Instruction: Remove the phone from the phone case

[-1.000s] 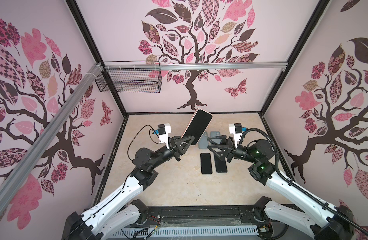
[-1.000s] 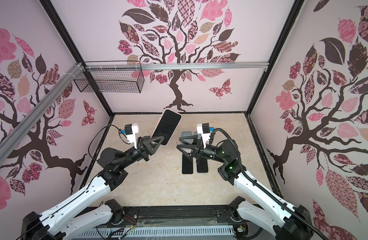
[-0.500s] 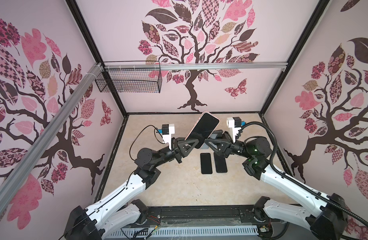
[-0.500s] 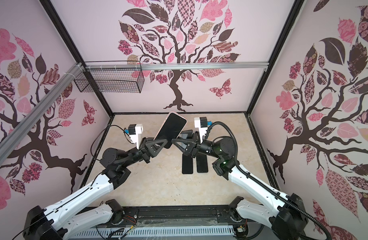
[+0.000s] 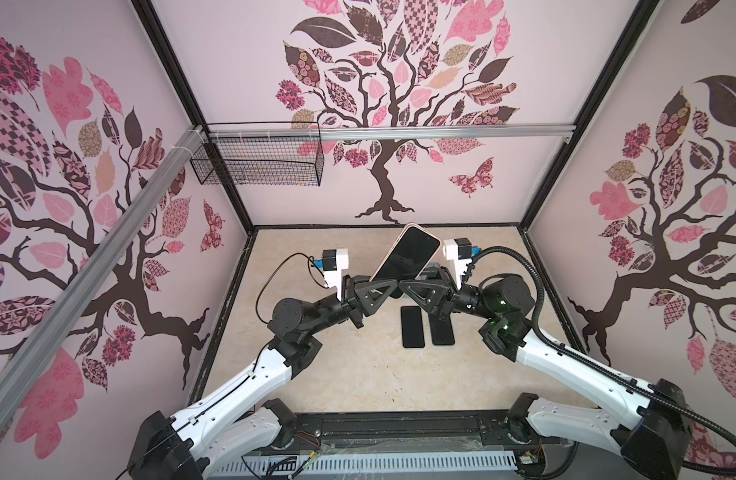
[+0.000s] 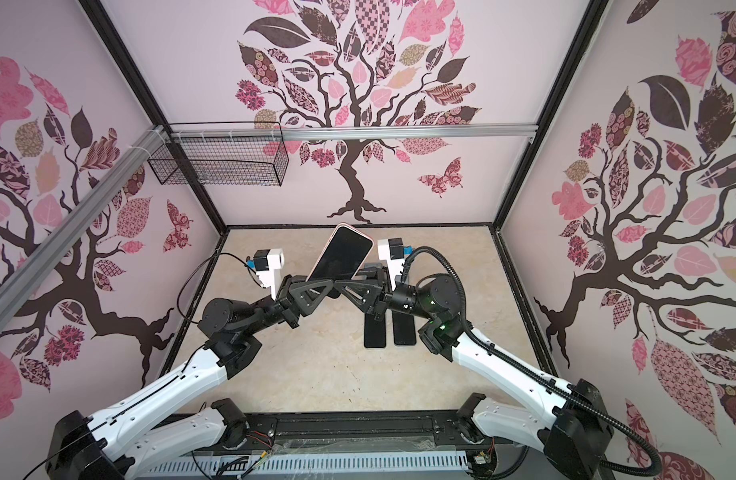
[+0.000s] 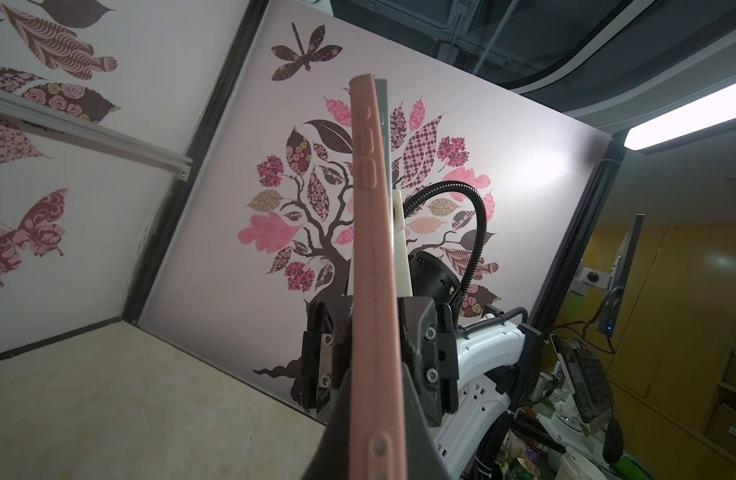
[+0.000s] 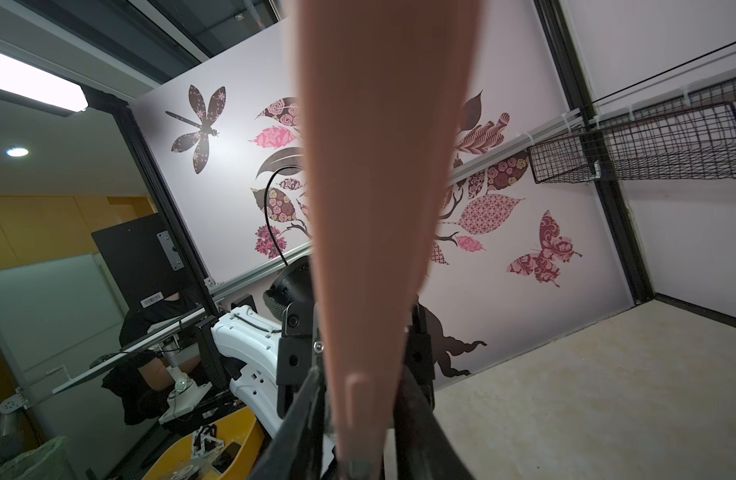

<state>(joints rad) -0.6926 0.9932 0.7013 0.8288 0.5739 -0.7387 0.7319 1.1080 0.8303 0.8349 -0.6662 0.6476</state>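
left gripper (image 5: 393, 284): clamped on case (image 7: 372, 249), phone (image 5: 408, 259) raised, tilted | right gripper (image 5: 406, 286): straddles case's lower end, cannot tell if gripping | spare phones (image 5: 413, 328) flat on counter (image 5: 358, 374)

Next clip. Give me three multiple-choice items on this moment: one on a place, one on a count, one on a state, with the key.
1. Where is the wire basket relative to the table?
A. resting on it
B. hung on the rail above its back left corner
C. underneath it

2. How many black phones lie flat on the table?
A. none
B. four
C. two

3. The phone in the pink case is:
A. lifted off the table, gripped by the left gripper
B. lying flat on the table
C. inside the basket

Key:
1 B, since both top views show the basket hanging from the rail by the corner post.
2 C, since two dark slabs lie side by side on the table.
3 A, since the left wrist view shows the case pinched between that gripper's fingers, well above the table.
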